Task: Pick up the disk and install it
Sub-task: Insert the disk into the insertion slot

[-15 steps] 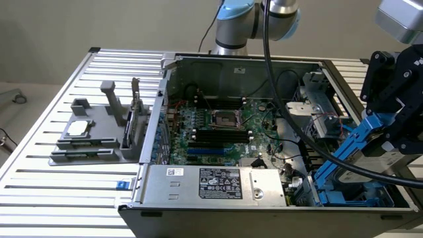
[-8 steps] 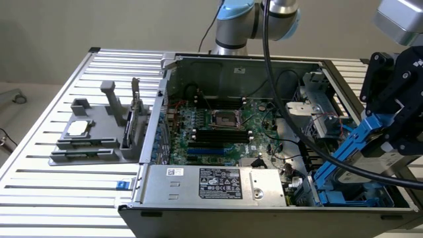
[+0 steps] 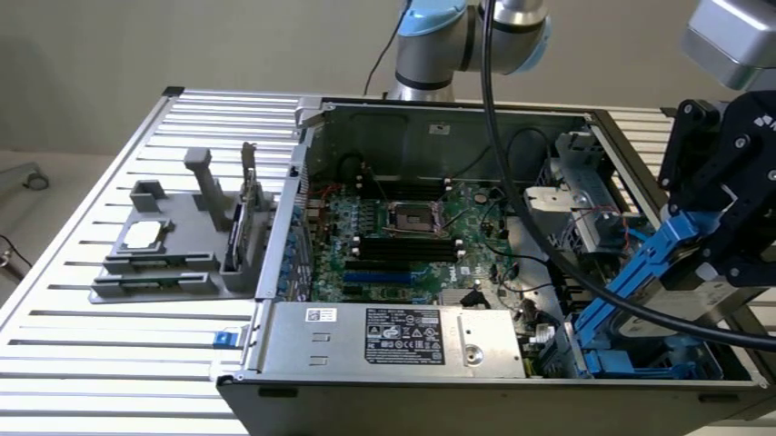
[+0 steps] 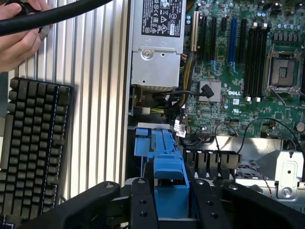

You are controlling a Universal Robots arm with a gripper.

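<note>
My gripper (image 3: 715,259) hangs over the front corner of the open computer case (image 3: 437,113), at the exterior view's right. It is shut on the disk (image 3: 639,272), which it holds tilted, one blue rail running down toward the blue drive bay (image 3: 619,363). In the wrist view the black fingers (image 4: 143,205) clamp the disk's blue rail end (image 4: 170,179) from both sides. Just beyond it lies the blue bay frame (image 4: 147,143). The disk's grey body is mostly hidden behind the gripper.
The case holds a motherboard (image 3: 401,227), a power supply (image 3: 401,336) and loose wires. A grey fixture (image 3: 170,245) with a small chip (image 3: 144,234) and a dark upright card (image 3: 249,218) stands beside it. A keyboard (image 4: 33,143) and a person's hand (image 4: 16,38) holding a small dark device are nearby.
</note>
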